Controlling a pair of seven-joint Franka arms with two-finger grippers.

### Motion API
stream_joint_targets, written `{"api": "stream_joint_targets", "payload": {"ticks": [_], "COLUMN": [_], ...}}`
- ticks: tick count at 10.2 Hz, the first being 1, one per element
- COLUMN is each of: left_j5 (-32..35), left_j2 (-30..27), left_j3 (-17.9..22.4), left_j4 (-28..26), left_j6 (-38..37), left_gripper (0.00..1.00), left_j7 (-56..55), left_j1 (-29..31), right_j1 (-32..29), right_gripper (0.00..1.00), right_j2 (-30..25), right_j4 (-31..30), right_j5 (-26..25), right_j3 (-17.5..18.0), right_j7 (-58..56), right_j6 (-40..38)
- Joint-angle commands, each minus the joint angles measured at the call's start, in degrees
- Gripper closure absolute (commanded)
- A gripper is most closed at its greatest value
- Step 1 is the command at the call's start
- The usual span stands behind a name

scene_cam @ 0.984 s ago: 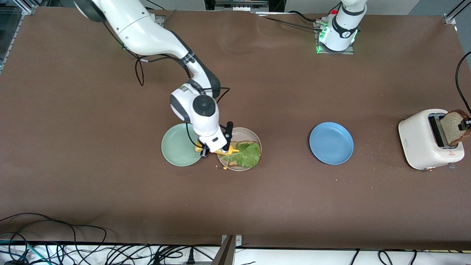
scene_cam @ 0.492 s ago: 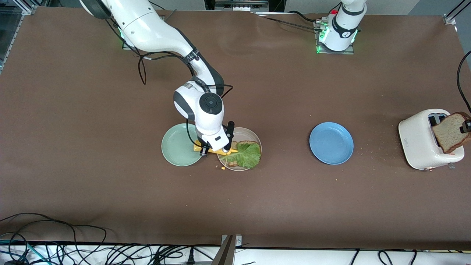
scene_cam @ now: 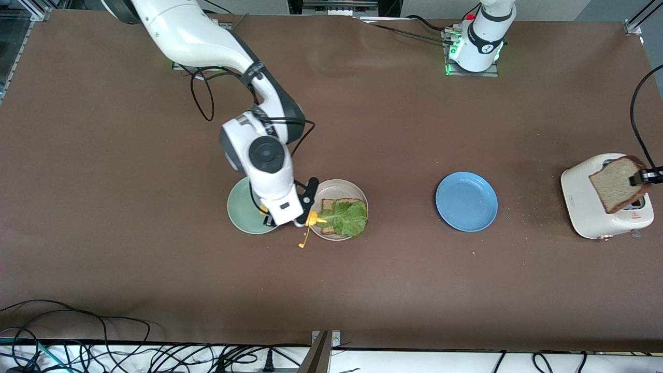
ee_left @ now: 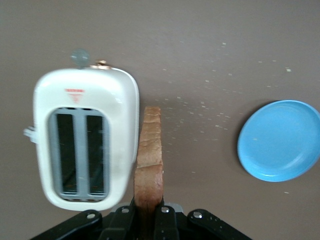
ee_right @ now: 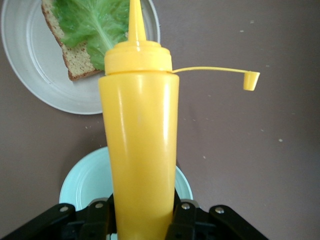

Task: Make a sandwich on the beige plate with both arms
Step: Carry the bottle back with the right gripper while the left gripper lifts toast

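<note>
**Mustard bottle over the plate's edge, second slice up beside the toaster**

Much of the right gripper point(scene_cam: 290, 220) is hidden under its own white wrist in the front view; only the yellow squeeze bottle's point(ee_right: 138, 145) nozzle and the dangling tethered cap point(ee_right: 251, 80) poke out. The right wrist view fills the gap: the fingers are clamped on the bottle's body, which lies tipped over, nozzle pointing across the rim of the beige plate point(scene_cam: 334, 187) toward the lettuce leaf point(scene_cam: 348, 217). The leaf covers most of the bread slice on the plate point(scene_cam: 332, 205), leaving only the crust corners visible. The mint-green plate point(scene_cam: 241, 209) sits just beside the beige plate, toward the right arm's end of the table, partly covered by the arm.

The left gripper point(scene_cam: 644, 178) is cut off at the frame edge in the front view. Its fingers are pinched tight on the held bread slice point(ee_left: 149, 165), gripped at one edge and held on edge in the air. In the left wrist view the slice hangs beside the white toaster point(scene_cam: 582, 199), clear of its two slots point(ee_left: 80, 151).

The blue plate point(scene_cam: 466, 201) lies alone between toaster and beige plate, with bare brown table point(scene_cam: 414, 285) all round and scattered crumbs point(scene_cam: 523, 217) near the toaster.
</note>
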Motion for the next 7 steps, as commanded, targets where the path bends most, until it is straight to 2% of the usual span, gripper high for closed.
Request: {"api": "stream_joint_targets", "payload": {"ticks": [1,4,7], "left_j5": [-9.7,-19.3,-29.1], "left_j2": [0.7,1.5,6.2], "left_j3": [0.3,0.3,0.3], "left_j4": [1.5,1.1,1.4], "left_j6": [-2.0,-4.2,-4.1], "left_gripper": [1.0,1.0,1.0], "left_j7": [-1.5,-3.1,-10.2], "left_j1": [-0.4,-2.5,-9.1], "right_j1": [-7.5,-17.2,-26.8], "right_gripper": [1.0,1.0,1.0], "right_j2": [-6.1,-9.8,-10.8], "right_j4": [-0.7,-1.0,-2.5], "right_j5": [10.2,23.5,32.7], "right_j3": [0.6,0.5,0.4], "right_j7": [-11.2,-25.8,-40.1], "right_j6": [-6.7,-15.3,-22.7]}}
